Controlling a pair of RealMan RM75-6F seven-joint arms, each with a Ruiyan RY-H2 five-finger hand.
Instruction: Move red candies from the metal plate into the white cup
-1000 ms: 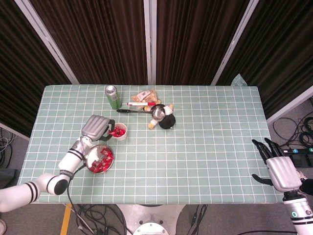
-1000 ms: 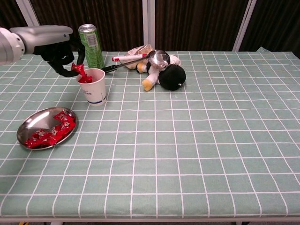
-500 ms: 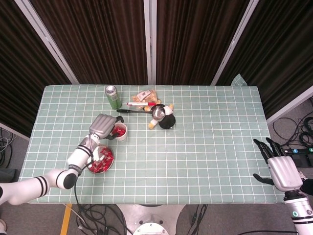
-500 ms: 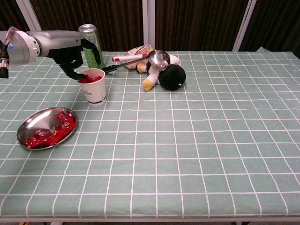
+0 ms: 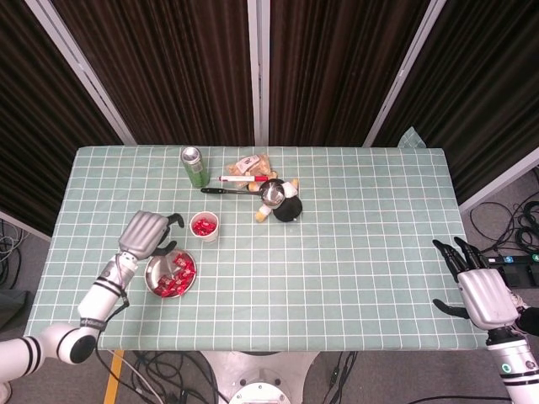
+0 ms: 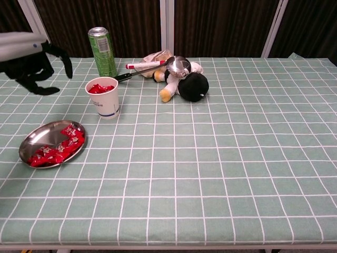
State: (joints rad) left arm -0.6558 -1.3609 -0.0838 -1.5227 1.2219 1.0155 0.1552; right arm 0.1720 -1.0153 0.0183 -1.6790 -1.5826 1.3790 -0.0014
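The left hand [image 5: 146,232] hangs above the table [image 5: 362,252] just left of the white cup [image 6: 103,98], its dark fingers [image 6: 37,71] loosely spread and curved downward with nothing in them. The right hand [image 5: 482,290] sits off the table's right edge, fingers apart and empty.

One white cup stands upright with red candies [image 6: 99,88] showing at its brim; I cannot count them. One metal plate [image 6: 38,136] lies near the cup, toward the front-left corner, and carries a heap of red candies [image 6: 58,148] on its right half, too many and too tangled to count.

Further back there is one green can [image 6: 103,51] standing upright, one red marker [image 6: 143,65], one metal ladle [image 6: 178,65] with a dark handle, and one black-and-white plush toy [image 6: 188,83] lying on its side under the ladle's bowl. A crumpled snack packet [image 6: 157,56] rests behind the marker.
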